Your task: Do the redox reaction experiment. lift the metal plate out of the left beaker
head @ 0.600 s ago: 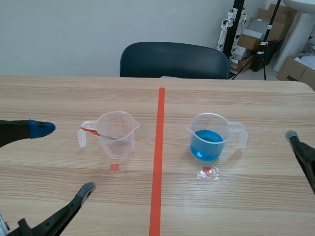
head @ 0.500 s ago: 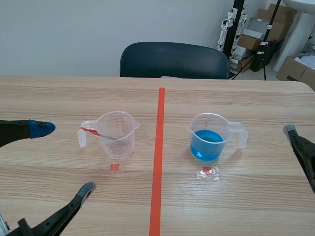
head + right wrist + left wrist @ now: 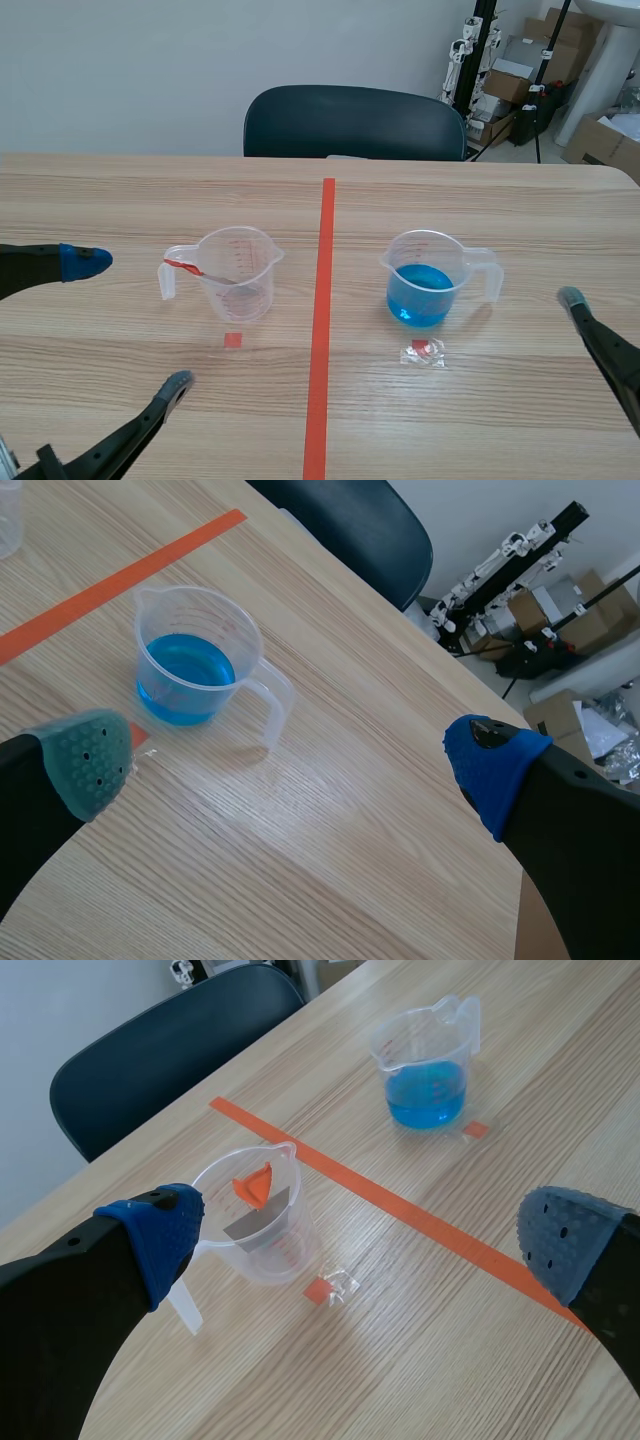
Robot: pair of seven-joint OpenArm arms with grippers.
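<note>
The left beaker [image 3: 235, 272] is clear plastic and holds a grey metal plate [image 3: 243, 283] with an orange-red tab [image 3: 182, 266] hooked over its rim. In the left wrist view the left beaker [image 3: 255, 1220] stands ahead of my open left gripper [image 3: 360, 1240], with the metal plate [image 3: 256, 1216] leaning inside it. My left gripper [image 3: 135, 320] stands open at the table's left, apart from the beaker. The right beaker [image 3: 428, 278] holds blue liquid. My right gripper [image 3: 290, 750] is open, with the right beaker [image 3: 198, 658] ahead of its green-padded finger.
An orange-red tape line [image 3: 322, 330] splits the table. A small clear wrapper with a red mark [image 3: 423, 352] lies in front of the right beaker. A dark chair [image 3: 355, 122] stands behind the table. Boxes and stands [image 3: 530, 80] fill the back right.
The right arm's fingertip has slid a little inward and down along the table's right edge. The left arm and both beakers stay as they were.
</note>
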